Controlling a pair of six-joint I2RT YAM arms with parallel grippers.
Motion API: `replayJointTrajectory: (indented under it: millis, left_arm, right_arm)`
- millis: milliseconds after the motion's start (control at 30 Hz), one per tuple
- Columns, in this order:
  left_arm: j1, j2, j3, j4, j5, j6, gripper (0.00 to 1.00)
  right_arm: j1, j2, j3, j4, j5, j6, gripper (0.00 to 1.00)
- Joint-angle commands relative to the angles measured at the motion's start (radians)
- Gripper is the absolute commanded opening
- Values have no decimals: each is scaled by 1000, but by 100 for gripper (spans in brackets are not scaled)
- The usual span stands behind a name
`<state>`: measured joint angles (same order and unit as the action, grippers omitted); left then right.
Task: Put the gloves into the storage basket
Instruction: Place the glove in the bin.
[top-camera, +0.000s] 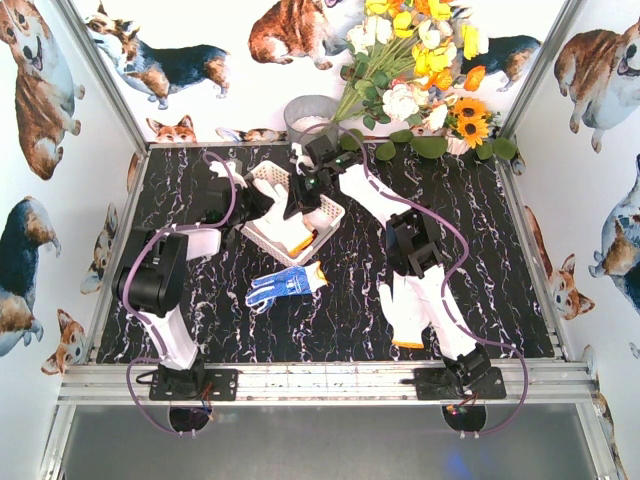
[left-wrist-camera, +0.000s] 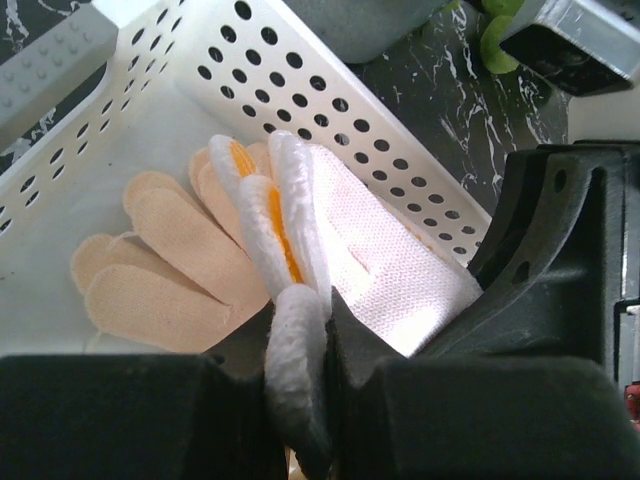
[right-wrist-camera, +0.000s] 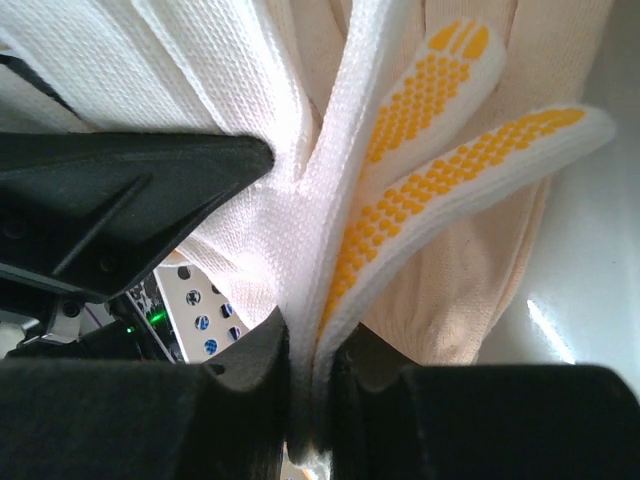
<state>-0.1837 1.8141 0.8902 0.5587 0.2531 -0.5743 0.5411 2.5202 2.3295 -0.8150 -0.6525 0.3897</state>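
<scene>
Looking up from the frame's bottom edge, I see a white glove (top-camera: 412, 318) at lower right on the tabletop (top-camera: 490, 270) and a blue glove (top-camera: 285, 285) at centre. The basket (top-camera: 265, 178) is above, holding a peach glove (left-wrist-camera: 170, 260). My left gripper (left-wrist-camera: 300, 370) and right gripper (right-wrist-camera: 305, 390) are both clenched on the yellow-dotted glove (right-wrist-camera: 440, 170) over it.

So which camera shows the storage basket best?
Left wrist: the storage basket fills it, perforated wall and gloves inside clear. Top external shows it small and partly covered. Right wrist shows only a plain white strip and a perforated piece of its wall.
</scene>
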Motion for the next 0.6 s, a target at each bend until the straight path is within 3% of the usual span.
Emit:
replayJointTrajectory:
  millis: [0,567]
  left_arm:
    - [22,32,9,75,-13,-6,0]
    - [28,125,40,107,-11,0,0]
  right_arm:
    - [-18,-9,101,0,14,-40,6]
    - [-25,86,156,34,73,-95,7]
